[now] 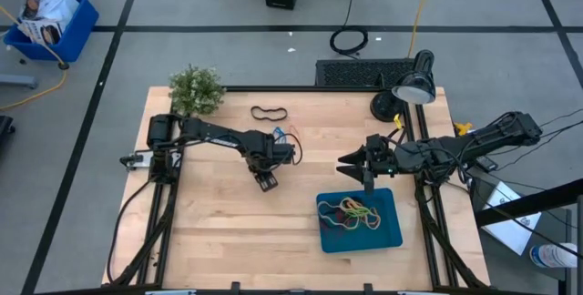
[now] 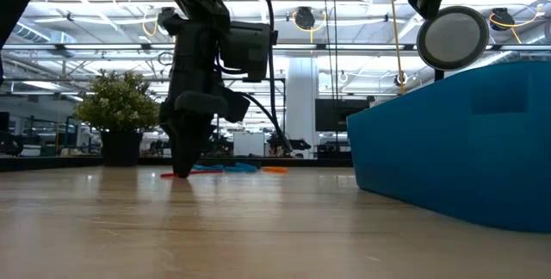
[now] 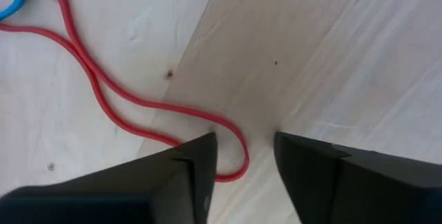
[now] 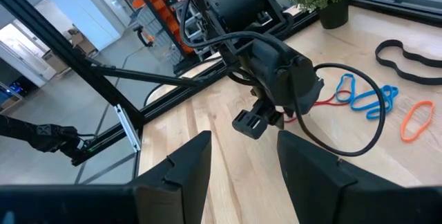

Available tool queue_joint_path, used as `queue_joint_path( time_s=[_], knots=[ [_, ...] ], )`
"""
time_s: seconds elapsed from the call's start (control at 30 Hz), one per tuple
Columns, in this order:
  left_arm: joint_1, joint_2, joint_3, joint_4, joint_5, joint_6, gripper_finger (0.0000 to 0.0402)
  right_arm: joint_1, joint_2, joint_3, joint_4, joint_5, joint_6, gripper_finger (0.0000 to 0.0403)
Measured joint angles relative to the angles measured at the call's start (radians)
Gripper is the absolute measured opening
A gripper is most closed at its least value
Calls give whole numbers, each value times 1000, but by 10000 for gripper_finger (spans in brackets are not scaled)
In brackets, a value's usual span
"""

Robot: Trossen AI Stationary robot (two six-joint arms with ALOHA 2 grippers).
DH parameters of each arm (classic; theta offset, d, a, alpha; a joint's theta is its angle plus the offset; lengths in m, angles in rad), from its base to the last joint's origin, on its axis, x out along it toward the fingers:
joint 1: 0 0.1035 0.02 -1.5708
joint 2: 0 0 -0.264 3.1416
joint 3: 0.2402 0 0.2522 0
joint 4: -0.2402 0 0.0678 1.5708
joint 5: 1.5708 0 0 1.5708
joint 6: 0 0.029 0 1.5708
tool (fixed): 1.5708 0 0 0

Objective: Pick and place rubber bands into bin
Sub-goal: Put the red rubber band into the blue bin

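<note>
My left gripper [image 1: 266, 181] is open, fingers pointing down at the table's middle. In the left wrist view its fingertips [image 3: 245, 158] stand on either side of the looped end of a red rubber band [image 3: 103, 86] lying flat on the wood. Blue, red and orange bands [image 1: 287, 137] lie just beyond it, and a black band [image 1: 269, 113] farther back. The teal bin [image 1: 393, 231] holds several bands [image 1: 351, 211] and also shows in the low view [image 2: 456, 141]. My right gripper [image 1: 351, 161] is open and empty above the table by the bin's far edge. My left gripper comes from above, pointing down, with its open fingers around the red band's loop end [image 3: 238, 162]. One finger [image 3: 197, 158] covers part of the band. I cannot tell whether it touches the band. The band lies slack on the table.
A small potted plant [image 1: 196, 88] stands at the far left corner and a black desk lamp [image 1: 412, 86] at the far right. A blue crate with papers [image 1: 50, 22] and a black cable coil [image 1: 349, 40] are on the floor beyond the table.
</note>
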Motion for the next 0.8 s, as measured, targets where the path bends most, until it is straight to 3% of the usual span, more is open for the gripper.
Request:
queue_joint_path(
  time_s=[0.2,0.53,0.8],
  knots=[
    [-1,1,-1,0,-6,0,83,0,0,0,0,0,0,160],
    [-1,2,-2,0,-24,4,12,0,0,0,0,0,0,161],
    [-1,-4,-4,-2,-17,11,12,0,0,0,0,0,-3,162]
  ],
)
